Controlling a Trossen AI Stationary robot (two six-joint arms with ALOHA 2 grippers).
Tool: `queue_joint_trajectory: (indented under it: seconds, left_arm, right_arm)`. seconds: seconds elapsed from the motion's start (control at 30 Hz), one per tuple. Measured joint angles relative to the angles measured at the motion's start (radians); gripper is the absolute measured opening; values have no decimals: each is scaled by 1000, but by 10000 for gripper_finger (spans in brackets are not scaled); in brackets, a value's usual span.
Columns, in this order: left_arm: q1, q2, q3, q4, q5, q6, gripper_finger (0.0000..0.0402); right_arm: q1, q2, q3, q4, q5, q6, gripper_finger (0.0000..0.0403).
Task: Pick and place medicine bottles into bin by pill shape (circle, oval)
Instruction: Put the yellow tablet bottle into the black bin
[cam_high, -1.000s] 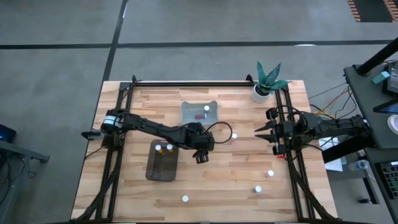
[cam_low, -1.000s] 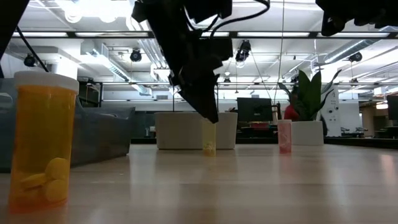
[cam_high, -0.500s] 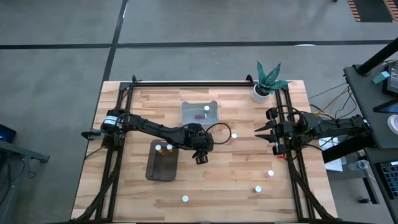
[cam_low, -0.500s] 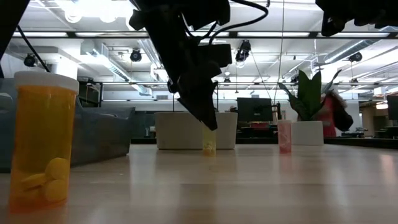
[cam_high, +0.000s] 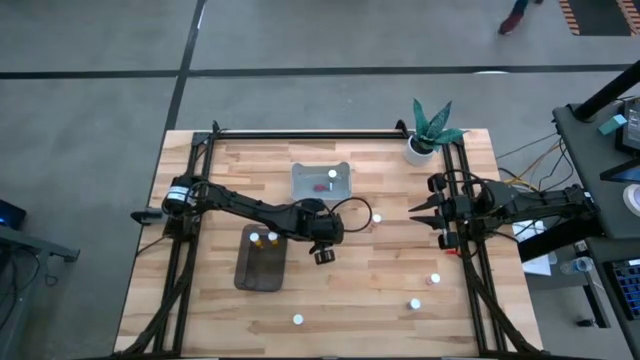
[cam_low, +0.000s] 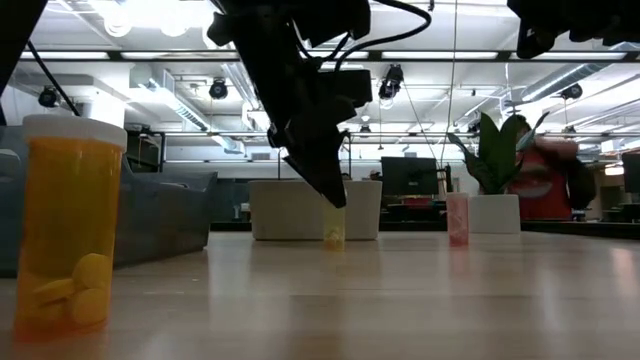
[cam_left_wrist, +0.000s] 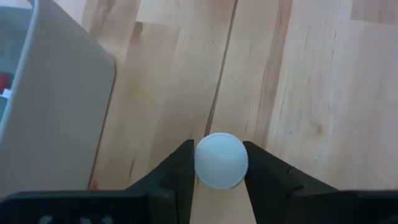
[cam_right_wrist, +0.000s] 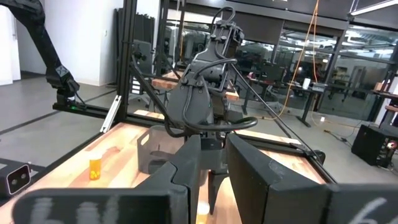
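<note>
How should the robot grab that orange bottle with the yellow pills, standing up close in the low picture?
By the round sides of its white cap, coming straight down from above: the orange bottle stands upright, with the cap on top and a little wider than the body. Mid-table, the left gripper pinches another bottle that way. The right gripper waits at the table's right edge.

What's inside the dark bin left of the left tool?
Two white-capped medicine bottles stand at the far end of the dark bin; the rest shows bare floor. Their pills are hidden under the caps. The left tool, beside it, grips another bottle.
</note>
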Motion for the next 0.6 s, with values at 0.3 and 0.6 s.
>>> queue_joint_trajectory:
  seconds: [0.3, 0.6]
  left_arm:
    - [-22, -60, 63, -125, 0, -3, 99]
    - [-111, -233, 70, -343, -1, -146, 99]
  right_arm:
    - [0, 0, 0, -8, 0, -5, 68]
    - [-4, 2, 0, -13, 26, -5, 68]
